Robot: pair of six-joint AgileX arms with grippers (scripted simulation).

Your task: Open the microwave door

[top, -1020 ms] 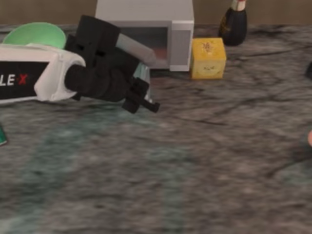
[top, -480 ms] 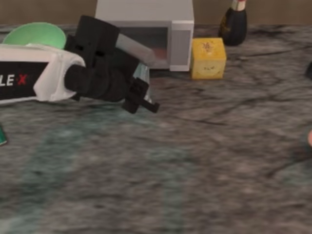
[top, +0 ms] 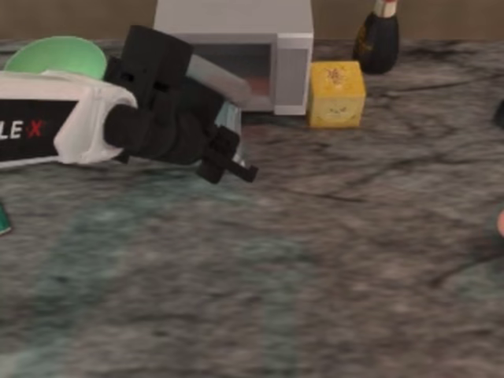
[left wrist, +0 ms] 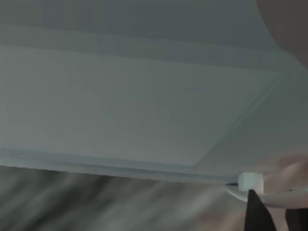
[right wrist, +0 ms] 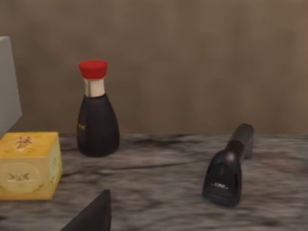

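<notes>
Upper centre: microwave [top: 236, 20], its door [top: 219, 79] swung partly outward toward lower left. My left gripper [top: 230, 161] sits at the door's free edge, upper left of centre; arm enters from left edge. Yellow cube [top: 336, 94] just right of microwave; dark bottle [top: 376, 39] beyond; green bowl [top: 59, 57] upper left.

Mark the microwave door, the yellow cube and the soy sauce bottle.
microwave door [top: 227, 82]: top view, swung-out grey edge.
yellow cube [top: 336, 94]: top view, its top face.
soy sauce bottle [right wrist: 97, 126]: right wrist view, dark body.

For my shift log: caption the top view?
Left hand at the swung-out microwave door; yellow cube beside the microwave.
</notes>
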